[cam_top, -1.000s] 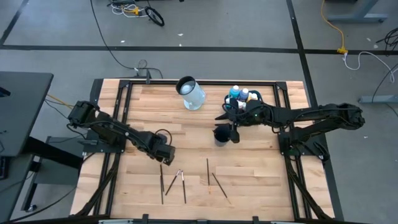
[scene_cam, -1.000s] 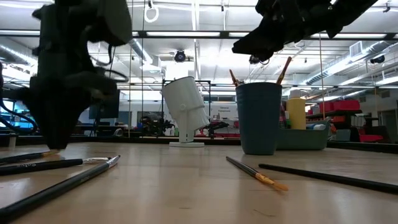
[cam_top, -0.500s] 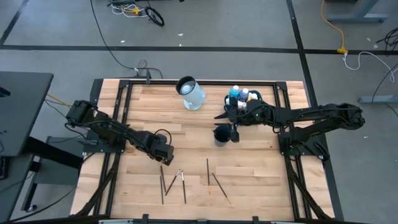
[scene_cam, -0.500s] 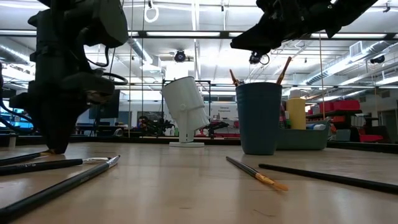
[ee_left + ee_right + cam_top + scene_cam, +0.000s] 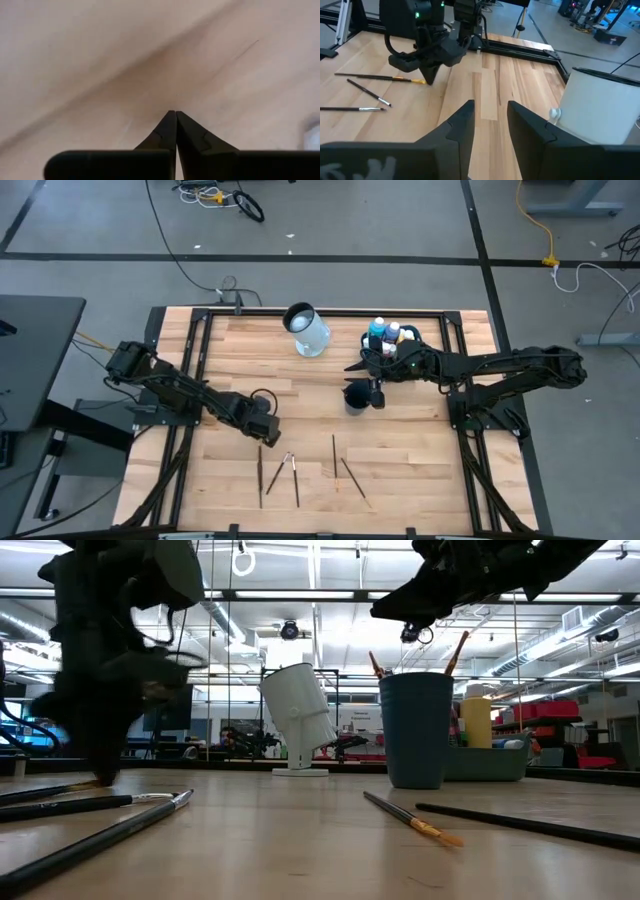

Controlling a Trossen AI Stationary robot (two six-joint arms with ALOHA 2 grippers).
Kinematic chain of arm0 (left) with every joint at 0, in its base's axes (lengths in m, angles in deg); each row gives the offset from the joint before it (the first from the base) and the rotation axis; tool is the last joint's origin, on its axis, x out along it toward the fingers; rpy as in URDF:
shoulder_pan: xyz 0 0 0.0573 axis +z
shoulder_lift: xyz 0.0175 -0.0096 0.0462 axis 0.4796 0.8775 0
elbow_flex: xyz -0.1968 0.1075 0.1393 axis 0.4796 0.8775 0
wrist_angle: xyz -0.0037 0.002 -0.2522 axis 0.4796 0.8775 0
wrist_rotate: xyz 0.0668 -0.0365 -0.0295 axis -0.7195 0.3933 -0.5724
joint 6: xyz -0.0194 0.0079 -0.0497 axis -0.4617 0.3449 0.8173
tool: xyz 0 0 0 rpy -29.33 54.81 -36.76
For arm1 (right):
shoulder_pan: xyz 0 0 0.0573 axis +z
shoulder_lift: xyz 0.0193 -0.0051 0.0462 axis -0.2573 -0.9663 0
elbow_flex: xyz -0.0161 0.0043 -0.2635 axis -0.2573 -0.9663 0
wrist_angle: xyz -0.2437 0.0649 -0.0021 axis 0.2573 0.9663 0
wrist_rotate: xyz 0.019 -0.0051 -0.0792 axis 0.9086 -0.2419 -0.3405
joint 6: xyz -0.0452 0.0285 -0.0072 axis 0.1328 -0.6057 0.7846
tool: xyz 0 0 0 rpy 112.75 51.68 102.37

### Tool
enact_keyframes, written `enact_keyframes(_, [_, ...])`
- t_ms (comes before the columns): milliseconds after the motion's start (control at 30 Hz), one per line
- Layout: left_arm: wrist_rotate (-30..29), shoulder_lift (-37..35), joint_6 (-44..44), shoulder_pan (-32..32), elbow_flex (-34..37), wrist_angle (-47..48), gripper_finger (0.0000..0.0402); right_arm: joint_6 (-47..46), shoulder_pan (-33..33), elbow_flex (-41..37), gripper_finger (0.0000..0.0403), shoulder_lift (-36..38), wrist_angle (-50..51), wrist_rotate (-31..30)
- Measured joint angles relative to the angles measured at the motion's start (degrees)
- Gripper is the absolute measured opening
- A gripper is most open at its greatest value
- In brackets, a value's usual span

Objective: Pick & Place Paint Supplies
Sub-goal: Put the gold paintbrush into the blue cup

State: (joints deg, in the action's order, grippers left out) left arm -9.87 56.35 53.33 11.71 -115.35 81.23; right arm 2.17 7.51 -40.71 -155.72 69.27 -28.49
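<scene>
Fingers of left hand (image 5: 175, 120) pressed together, whatever they pinch hidden; right hand (image 5: 490, 112) spread.

The left gripper (image 5: 429, 80) points down at the table (image 5: 490, 100), just beside three paintbrushes (image 5: 375, 77); a white lamp (image 5: 600, 107) stands well apart.

Robotics laboratory in an open industrial hall: wooden table (image 5: 400, 450) in a black frame (image 5: 180, 370), grey concrete floor (image 5: 90, 230) with trailing cables (image 5: 215, 195), ceiling strip lights (image 5: 300, 595), exposed ducting (image 5: 225, 620), distant workbenches (image 5: 590, 755).
</scene>
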Motion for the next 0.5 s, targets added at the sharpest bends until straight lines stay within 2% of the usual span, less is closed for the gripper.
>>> enact_keyframes(200, [-7.97, -3.19, -4.91, 0.09, -4.19, -0.3, 0.0005, 0.02, 0.0, 0.0, 0.0119, -0.02, -0.44, 0.0])
enact_keyframes(400, [-17.41, -5.45, -14.36, 0.12, -10.35, -0.03, 0.0004, -0.41, 0.0, -0.02, 0.0119, -0.02, -2.76, 0.04])
enact_keyframes(500, [-22.42, -5.84, -19.9, 0.11, -13.58, -0.07, 0.0003, -3.78, 0.0, -0.02, 0.0119, -0.02, -5.24, 0.59])
